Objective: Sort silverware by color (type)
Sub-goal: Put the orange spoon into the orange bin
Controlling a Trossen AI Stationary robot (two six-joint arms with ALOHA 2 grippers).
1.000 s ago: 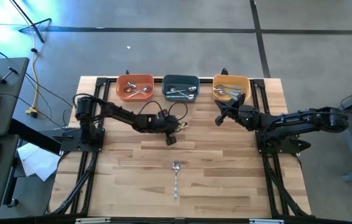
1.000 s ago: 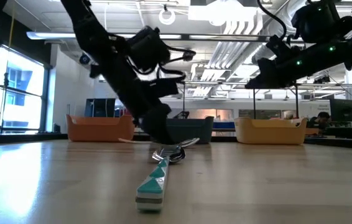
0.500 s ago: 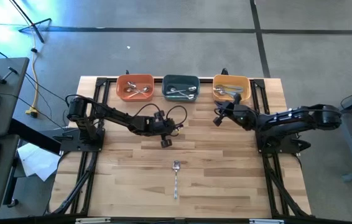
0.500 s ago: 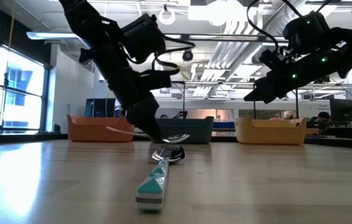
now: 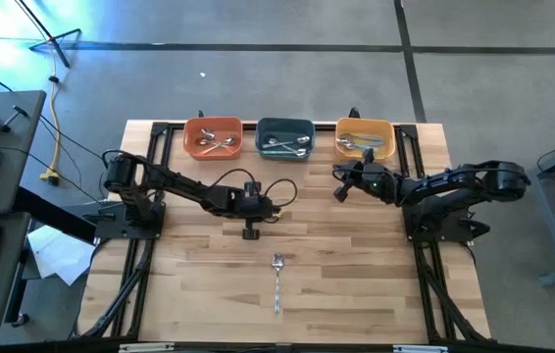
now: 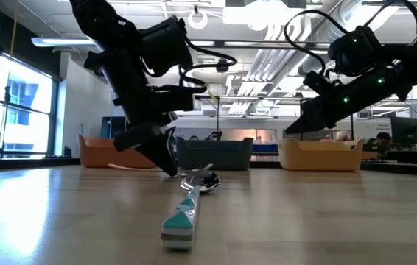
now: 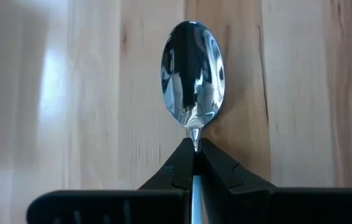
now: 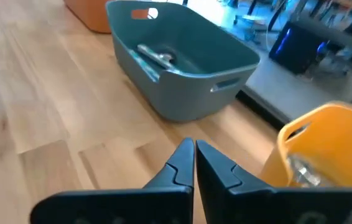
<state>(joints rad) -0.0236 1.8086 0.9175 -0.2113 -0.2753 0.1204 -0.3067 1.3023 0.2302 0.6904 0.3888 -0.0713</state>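
My left gripper [image 5: 250,231] hangs over the middle of the table, pointing steeply down, shut on a plain silver spoon [image 7: 193,74]. The spoon's shiny bowl sticks out past the fingertips. One piece of silverware with a teal-patterned handle [image 5: 277,281] [image 6: 182,219] lies flat on the wood nearer the front edge, apart from both grippers. My right gripper [image 5: 338,191] [image 8: 194,152] is shut on nothing and hovers in front of the teal bowl [image 8: 182,68] and the yellow bowl [image 8: 325,146]. My left gripper pinches the spoon's thin neck [image 7: 194,142], just behind its bowl, between the two fingertips. The fingers come from above, slanting down, and lie along the spoon. Its handle runs back between them and its bowl faces up toward the camera.
Orange [image 5: 212,137], teal [image 5: 285,138] and yellow [image 5: 365,139] bowls stand in a row along the table's far edge, each holding some silverware. Bare wood lies between them and the front edge. Beyond the table's left side are a desk and cables on the floor.
My left gripper has carried the spoon toward the table's left edge and slightly toward the near edge, staying at about the same height and rolling about its own axis. My right gripper has sunk lower and tipped further down, staying shut.
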